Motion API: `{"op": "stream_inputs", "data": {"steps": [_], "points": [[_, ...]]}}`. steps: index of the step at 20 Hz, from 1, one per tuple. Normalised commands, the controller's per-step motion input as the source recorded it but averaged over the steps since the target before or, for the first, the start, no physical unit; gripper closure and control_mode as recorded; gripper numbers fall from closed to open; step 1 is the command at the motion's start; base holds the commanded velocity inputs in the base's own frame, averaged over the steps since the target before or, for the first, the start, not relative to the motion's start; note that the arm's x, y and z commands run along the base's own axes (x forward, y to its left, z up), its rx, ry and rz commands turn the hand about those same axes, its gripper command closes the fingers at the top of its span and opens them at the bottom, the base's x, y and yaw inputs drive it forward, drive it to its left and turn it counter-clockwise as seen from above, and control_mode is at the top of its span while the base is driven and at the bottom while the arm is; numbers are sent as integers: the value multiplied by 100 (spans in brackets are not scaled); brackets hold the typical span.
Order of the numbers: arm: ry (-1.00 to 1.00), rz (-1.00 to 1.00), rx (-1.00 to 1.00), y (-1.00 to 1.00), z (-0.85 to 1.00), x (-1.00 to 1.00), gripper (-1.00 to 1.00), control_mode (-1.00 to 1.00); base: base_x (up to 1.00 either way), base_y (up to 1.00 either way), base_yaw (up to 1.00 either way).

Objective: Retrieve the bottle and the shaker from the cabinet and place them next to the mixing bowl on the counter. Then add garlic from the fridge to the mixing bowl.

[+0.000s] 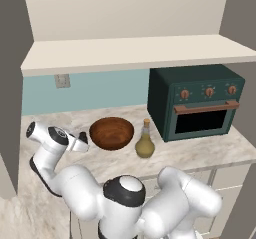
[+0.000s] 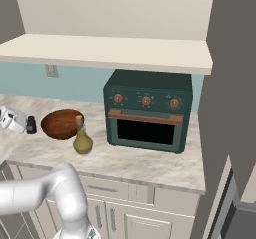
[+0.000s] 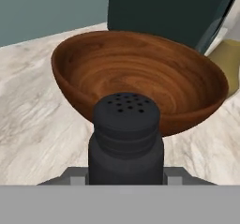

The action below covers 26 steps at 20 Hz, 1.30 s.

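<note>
Wooden and empty, the mixing bowl (image 1: pixel 111 132) sits upright on the marble desk (image 1: pixel 200 150), its brown grained inside bare in the hand view. Just beside it, toward the oven, stands the bottle (image 1: pixel 145 141), upright, with a round yellowish belly, a thin neck and a stopper; whether it touches the bowl's rim cannot be told. On the bowl's other side the tool (image 1: pixel 83 142) is closed on the shaker (image 3: pixel 125 136), a dark cylinder with a perforated cap, held just beside the bowl's outer wall. In the hand view the shaker stands upright in front of the bowl, between the jaws, and whether its base rests on the desk is hidden.

A dark green toaster oven (image 1: pixel 199 101) with three copper knobs and a copper handle stands near the bottle, at the desk's far end, with a bare strip of marble between the two. A pale shelf (image 1: pixel 130 53) hangs over the whole desk. In the right base view, open marble lies in front of the bowl and bottle, up to the front edge above the drawers (image 2: pixel 105 188).
</note>
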Motion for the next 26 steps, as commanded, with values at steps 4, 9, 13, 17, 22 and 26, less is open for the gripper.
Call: {"op": "stream_inputs", "data": {"steps": [4,9,13,17,22,26], "points": [[1,0,-5,3,-43,0,100,-100,0,0,0],[0,0,-2,5,-35,0,100,-100,0,0,0],[0,0,-1,15,-17,13,100,-100,0,0,0],[0,0,-1,10,-20,22,100,-100,0,0,0],[-4,0,0,4,-10,21,100,-100,0,0,0],[-3,-2,0,0,-1,19,100,-100,0,0,0]]}}
